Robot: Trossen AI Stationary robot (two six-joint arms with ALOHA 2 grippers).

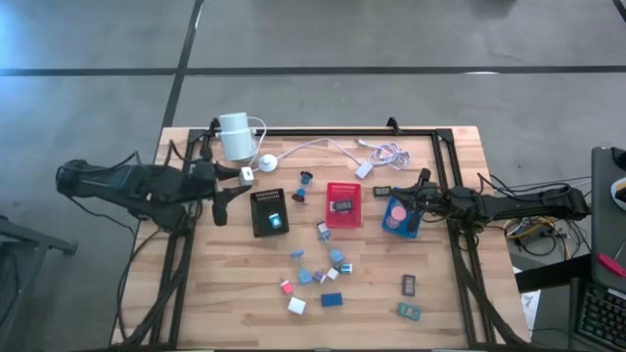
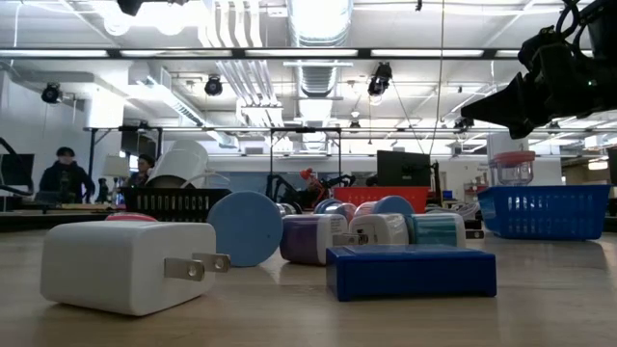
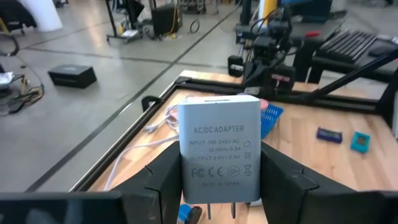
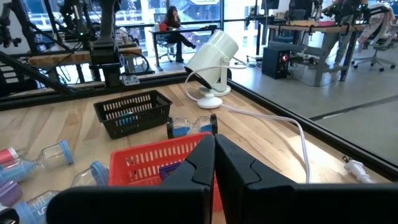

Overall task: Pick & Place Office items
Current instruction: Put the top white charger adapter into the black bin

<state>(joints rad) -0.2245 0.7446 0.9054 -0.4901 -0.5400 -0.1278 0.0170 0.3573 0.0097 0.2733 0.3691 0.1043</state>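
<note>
I have the left tool [image 3: 221, 186] clamped on a white AC/DC adapter [image 3: 219, 149], at ten o'clock from the black tray [image 1: 269, 211]; a loose pinch could drop it short. Right tool [image 4: 214, 163] shut.

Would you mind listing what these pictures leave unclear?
- Contents of the blue tray: high view, right claw overhangs part.
- Item in the black tray: high view, too small to identify.
</note>
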